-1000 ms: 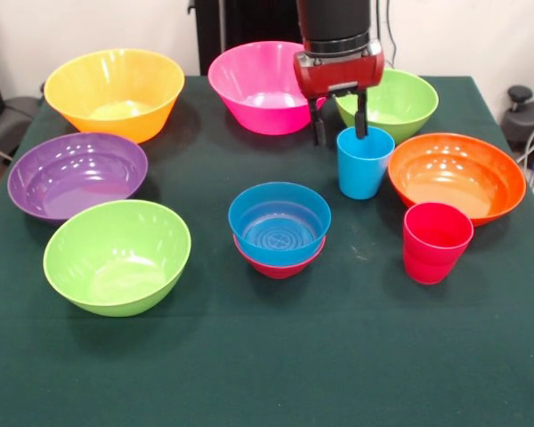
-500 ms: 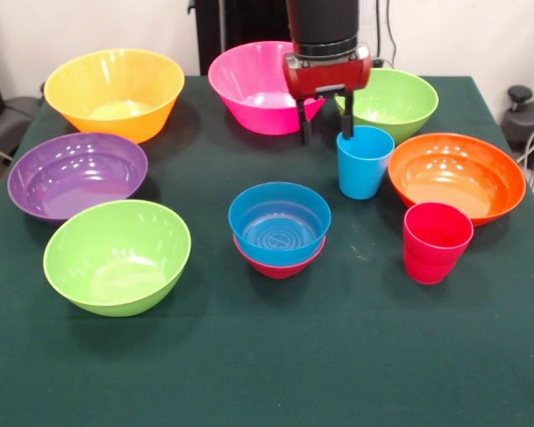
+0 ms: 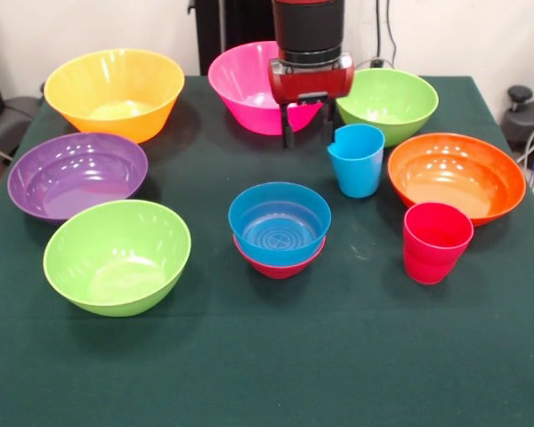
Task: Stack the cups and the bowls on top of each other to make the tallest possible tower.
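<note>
The gripper [image 3: 309, 127], fingers spread and holding nothing, hangs just beside the blue cup [image 3: 357, 160], one finger seemingly against its rim, so a sideways nudge could tip it toward the orange bowl [image 3: 457, 176] beside it

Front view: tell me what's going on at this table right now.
A red and black robot arm hangs over the far middle of the table, its gripper just beside the light blue cup, apparently touching its rim; the finger hides part of the rim on that side. The jaws do not grip the cup. A small blue bowl sits nested in a small red bowl at the centre. The red cup stands alone beside the orange bowl. The other big bowls sit apart, unstacked.
</note>
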You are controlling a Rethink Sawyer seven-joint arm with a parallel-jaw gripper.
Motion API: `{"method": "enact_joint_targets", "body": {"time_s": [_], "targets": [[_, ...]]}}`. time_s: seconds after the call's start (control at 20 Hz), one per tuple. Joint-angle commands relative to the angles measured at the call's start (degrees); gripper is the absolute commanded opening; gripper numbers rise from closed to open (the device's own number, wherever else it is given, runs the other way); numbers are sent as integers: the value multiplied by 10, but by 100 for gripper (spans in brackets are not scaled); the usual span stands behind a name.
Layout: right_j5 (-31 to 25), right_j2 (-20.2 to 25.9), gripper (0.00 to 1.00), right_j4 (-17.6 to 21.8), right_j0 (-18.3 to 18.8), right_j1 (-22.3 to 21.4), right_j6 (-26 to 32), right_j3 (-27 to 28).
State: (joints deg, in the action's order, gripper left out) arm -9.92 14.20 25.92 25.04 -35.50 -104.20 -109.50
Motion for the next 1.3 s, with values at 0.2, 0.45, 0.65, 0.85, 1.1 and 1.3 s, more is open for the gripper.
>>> {"method": "enact_joint_targets", "body": {"time_s": [0.2, 0.45, 0.65, 0.85, 1.1, 1.3], "targets": [[39, -9, 100, 10, -51, 69, -63, 40], [33, -15, 100, -8, -69, 41, -78, 17], [26, -13, 100, -19, -75, 28, -82, 8], [19, -5, 100, -35, -83, 21, -91, -7], [23, -15, 100, -61, -111, 0, -114, -33], [40, -36, 100, -72, -137, -3, -124, -32]]}}
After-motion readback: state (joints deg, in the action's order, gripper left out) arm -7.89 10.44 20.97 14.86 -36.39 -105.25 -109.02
